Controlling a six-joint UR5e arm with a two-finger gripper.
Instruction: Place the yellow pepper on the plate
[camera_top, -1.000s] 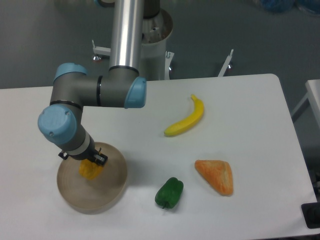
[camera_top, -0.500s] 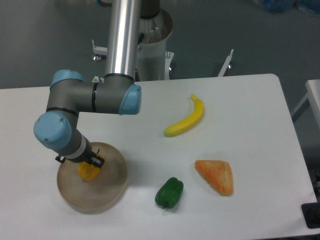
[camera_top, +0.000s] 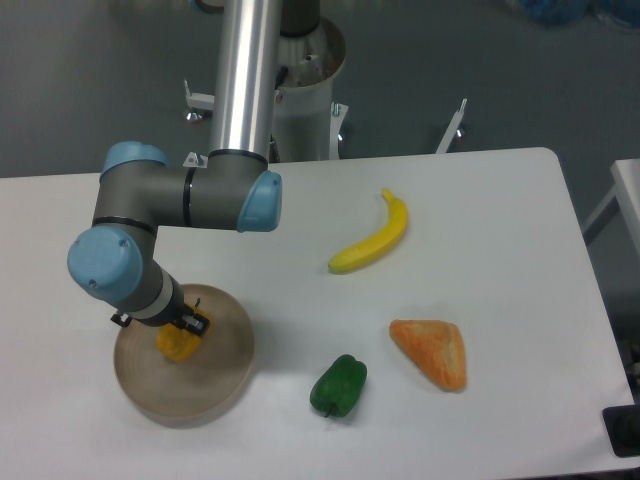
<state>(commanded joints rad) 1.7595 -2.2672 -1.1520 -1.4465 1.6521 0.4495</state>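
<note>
The yellow pepper (camera_top: 176, 346) is low over the left-centre of the beige plate (camera_top: 215, 375), at the table's front left. My gripper (camera_top: 181, 332) points down right over the pepper, and its fingers are mostly hidden behind the arm's wrist. Only a dark part of the gripper shows at the pepper's top. The pepper sits between the jaws, so the gripper looks shut on it. I cannot tell whether the pepper touches the plate's floor.
A green pepper (camera_top: 339, 385) lies right of the plate. An orange triangular wedge (camera_top: 432, 351) lies further right. A yellow banana (camera_top: 372, 245) lies in the middle of the table. The arm's wrist (camera_top: 190, 198) hangs above the plate's far left side.
Over the last second the gripper moved a little left and down with the pepper over the plate. In the last half second nothing visibly moved.
</note>
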